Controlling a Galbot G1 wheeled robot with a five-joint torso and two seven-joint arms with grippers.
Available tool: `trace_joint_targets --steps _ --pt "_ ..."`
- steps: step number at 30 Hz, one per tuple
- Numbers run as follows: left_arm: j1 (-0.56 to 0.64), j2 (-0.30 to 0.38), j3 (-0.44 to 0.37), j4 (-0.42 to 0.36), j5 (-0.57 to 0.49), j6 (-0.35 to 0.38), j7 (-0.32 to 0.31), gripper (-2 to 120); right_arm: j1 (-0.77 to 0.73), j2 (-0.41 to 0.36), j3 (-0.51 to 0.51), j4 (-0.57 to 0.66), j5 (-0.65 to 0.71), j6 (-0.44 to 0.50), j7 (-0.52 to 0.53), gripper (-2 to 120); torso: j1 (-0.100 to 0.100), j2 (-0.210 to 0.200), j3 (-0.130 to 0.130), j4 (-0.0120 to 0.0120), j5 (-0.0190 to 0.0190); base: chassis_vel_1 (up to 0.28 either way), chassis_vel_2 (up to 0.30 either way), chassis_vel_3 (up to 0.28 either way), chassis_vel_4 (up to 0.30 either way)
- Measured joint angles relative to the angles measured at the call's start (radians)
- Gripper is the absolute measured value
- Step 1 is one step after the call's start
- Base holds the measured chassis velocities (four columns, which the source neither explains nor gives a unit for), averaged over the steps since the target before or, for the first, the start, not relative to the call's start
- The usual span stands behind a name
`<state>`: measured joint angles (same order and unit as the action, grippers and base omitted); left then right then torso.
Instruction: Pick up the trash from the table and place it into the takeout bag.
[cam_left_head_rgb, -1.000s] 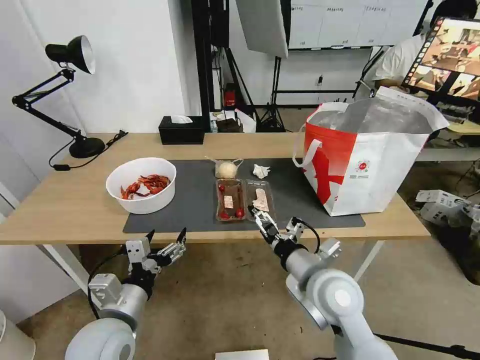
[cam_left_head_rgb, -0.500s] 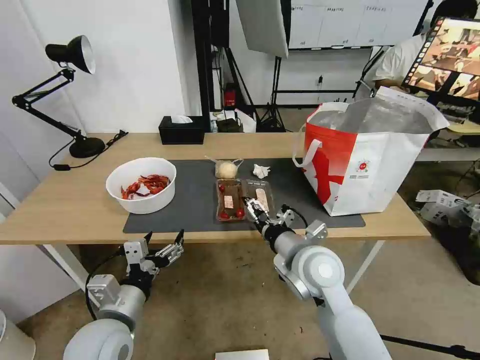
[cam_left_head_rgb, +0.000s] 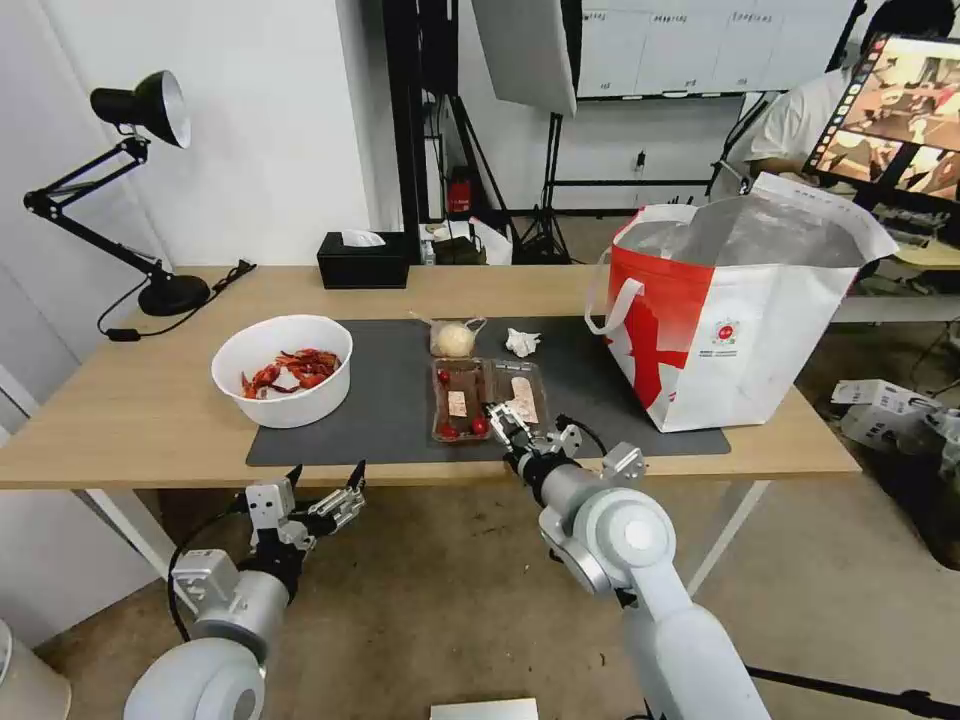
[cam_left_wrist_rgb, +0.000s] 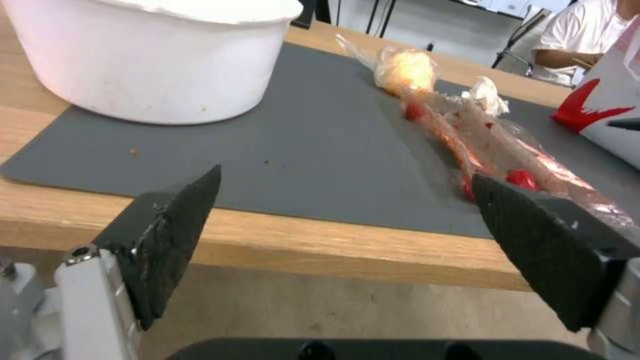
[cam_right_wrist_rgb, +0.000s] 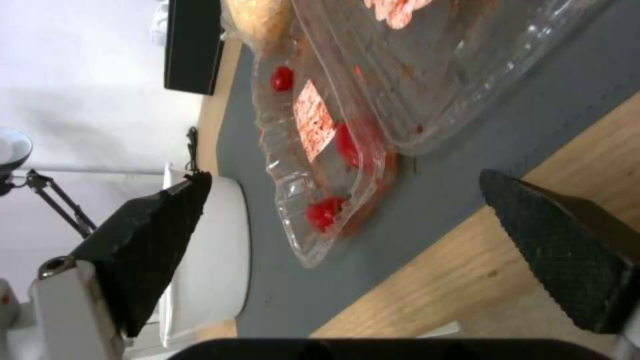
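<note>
Tray (cam_left_head_rgb: 489, 398) on mat (cam_left_head_rgb: 400, 420): thin clear plastic, looks light, flimsy, slippery, hinged halves floppy. Right gripper (cam_left_head_rgb: 507, 418) spread open at near rim, likely best hold. Left gripper (cam_left_head_rgb: 325, 482) open, idle just off near table (cam_left_head_rgb: 130, 420) edge.

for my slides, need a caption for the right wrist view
Open right gripper at the table edge, nearing the clear hinged tray with tomatoes.

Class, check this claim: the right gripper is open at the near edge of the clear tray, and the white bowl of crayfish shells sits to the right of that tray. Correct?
Not quite. In the head view the white bowl sits to the left of the clear tray, not the right. The right gripper is indeed open at the tray's near edge.
</note>
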<state>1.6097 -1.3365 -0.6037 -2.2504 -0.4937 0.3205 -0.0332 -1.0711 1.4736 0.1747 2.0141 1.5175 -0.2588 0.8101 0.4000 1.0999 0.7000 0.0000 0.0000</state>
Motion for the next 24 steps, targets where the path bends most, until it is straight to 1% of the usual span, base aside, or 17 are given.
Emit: trace_joint_targets --steps 11,24 --pt "0.004 0.004 -0.005 0.000 0.000 0.000 0.000 100 0.013 0.027 0.012 -0.032 -0.002 0.003 -0.004 100 0.000 0.000 0.000 -0.0001 0.0000 0.000 0.000 0.000 0.000" --pt "0.008 0.007 -0.007 0.000 -0.001 -0.001 0.000 100 0.025 0.040 0.025 -0.046 0.003 0.005 0.015 100 0.000 0.000 0.000 0.0000 0.0000 0.000 0.000 0.000 0.000"
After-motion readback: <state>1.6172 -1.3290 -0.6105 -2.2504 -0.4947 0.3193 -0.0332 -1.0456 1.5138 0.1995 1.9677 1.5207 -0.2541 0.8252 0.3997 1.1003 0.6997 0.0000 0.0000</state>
